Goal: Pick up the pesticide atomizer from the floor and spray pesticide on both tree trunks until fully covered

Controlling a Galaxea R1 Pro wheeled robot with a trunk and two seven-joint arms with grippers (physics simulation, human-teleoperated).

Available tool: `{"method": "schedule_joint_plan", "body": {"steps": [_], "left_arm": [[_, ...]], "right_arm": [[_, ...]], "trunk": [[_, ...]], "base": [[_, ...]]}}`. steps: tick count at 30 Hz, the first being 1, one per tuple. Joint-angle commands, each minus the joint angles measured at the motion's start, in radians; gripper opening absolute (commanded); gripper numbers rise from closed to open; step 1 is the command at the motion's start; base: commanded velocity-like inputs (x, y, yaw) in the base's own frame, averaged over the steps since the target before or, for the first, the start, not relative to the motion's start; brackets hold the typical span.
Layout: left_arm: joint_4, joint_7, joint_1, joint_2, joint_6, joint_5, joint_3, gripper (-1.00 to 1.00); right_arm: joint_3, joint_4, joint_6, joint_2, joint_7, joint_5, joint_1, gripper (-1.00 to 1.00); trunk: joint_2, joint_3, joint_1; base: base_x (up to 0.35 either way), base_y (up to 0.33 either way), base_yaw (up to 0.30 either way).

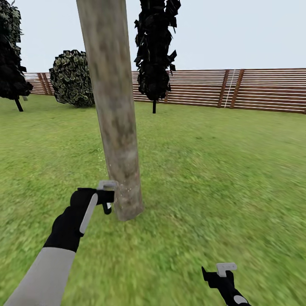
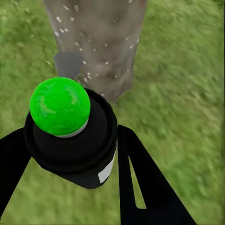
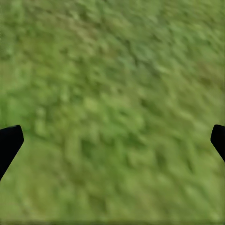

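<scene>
Thick mottled tan-grey tree trunk (image 1: 114, 110) stands just ahead of the robot, rooted in the grass lawn (image 1: 221, 170) and leaning slightly in the head view. Left gripper (image 1: 106, 203) is held up close beside the lower trunk, near its base, its black fingers (image 2: 140, 187) clamped on either side of the pesticide atomizer (image 2: 70, 136). In the left wrist view the atomizer is a black cylindrical body with a round bright green cap, a white label patch on its side, pointing toward the foot of the trunk. Small white specks of pesticide (image 2: 96, 51) dot the bark on the lower trunk in that view; a few more lie near the base. A solid grey piece shows against the bark beside the green cap. Right gripper (image 1: 214, 274) hangs low over the grass at the robot's right, well apart from the trunk, holding nothing; the right wrist view has its two black fingertips (image 3: 9, 140) at opposite edges, spread wide over bare grass. Behind the trunk, a slim black-leaved tree (image 1: 155, 51) on a thin stem, a round bush (image 1: 72, 78), and another dark tree (image 1: 10, 55) at far left. Brown slatted fence (image 1: 255, 89) runs across the back under pale sky.
</scene>
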State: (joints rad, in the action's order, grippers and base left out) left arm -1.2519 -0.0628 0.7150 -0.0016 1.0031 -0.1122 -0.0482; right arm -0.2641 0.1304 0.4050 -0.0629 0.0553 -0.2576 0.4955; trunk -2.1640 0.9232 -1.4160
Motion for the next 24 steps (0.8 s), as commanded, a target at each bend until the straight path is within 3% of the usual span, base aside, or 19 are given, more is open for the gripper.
{"method": "schedule_joint_plan", "body": {"steps": [1, 4, 8, 10, 13, 18, 21, 24], "left_arm": [[-0.008, 0.0, 0.0, -0.001, 0.0, 0.002, -0.003, -1.0], [-0.023, -0.002, 0.0, -0.012, -0.001, 0.009, -0.028, -1.0], [-0.025, -0.008, 0.001, -0.016, -0.002, 0.012, -0.12, -1.0], [-0.032, -0.009, 0.002, -0.015, -0.002, 0.013, -0.13, -1.0], [-0.042, -0.009, 0.011, -0.006, 0.001, 0.011, -0.119, -1.0], [-0.044, -0.008, 0.025, -0.002, 0.004, 0.004, 0.01, -1.0], [-0.045, -0.008, 0.03, -0.017, 0.007, 0.004, 0.019, -1.0], [-0.046, -0.008, 0.054, -0.047, 0.01, 0.005, -0.009, -1.0]], "right_arm": [[0.0, 0.0, 0.0, 0.0, 0.0, 0.0, 0.0, 1.0], [0.0, 0.0, 0.0, 0.0, 0.0, 0.0, 0.0, 1.0], [0.0, 0.0, 0.0, 0.0, 0.0, 0.0, 0.0, 1.0], [0.0, 0.0, 0.0, 0.0, 0.0, 0.0, 0.0, 1.0], [0.0, 0.0, 0.0, 0.0, 0.0, 0.0, 0.0, 1.0], [0.0, 0.0, 0.0, 0.0, 0.0, 0.0, 0.0, 1.0], [0.0, 0.0, 0.0, 0.0, 0.0, 0.0, 0.0, 1.0], [0.0, 0.0, 0.0, 0.0, 0.0, 0.0, 0.0, 1.0]], "trunk": [[0.0, 0.0, 0.0], [0.0, 0.0, 0.0], [0.0, 0.0, 0.0], [0.0, 0.0, 0.0], [0.0, 0.0, 0.0], [0.0, 0.0, 0.0], [0.0, 0.0, 0.0], [0.0, 0.0, 0.0]], "base": [[0.0, 0.0, 0.0], [-0.203, 0.0, 0.0], [-0.152, 0.0, 0.0], [-0.016, 0.0, 0.0], [-0.004, 0.0, 0.0], [0.0, 0.0, 0.0], [0.0, 0.0, 0.0], [0.0, 0.0, 0.0]]}}
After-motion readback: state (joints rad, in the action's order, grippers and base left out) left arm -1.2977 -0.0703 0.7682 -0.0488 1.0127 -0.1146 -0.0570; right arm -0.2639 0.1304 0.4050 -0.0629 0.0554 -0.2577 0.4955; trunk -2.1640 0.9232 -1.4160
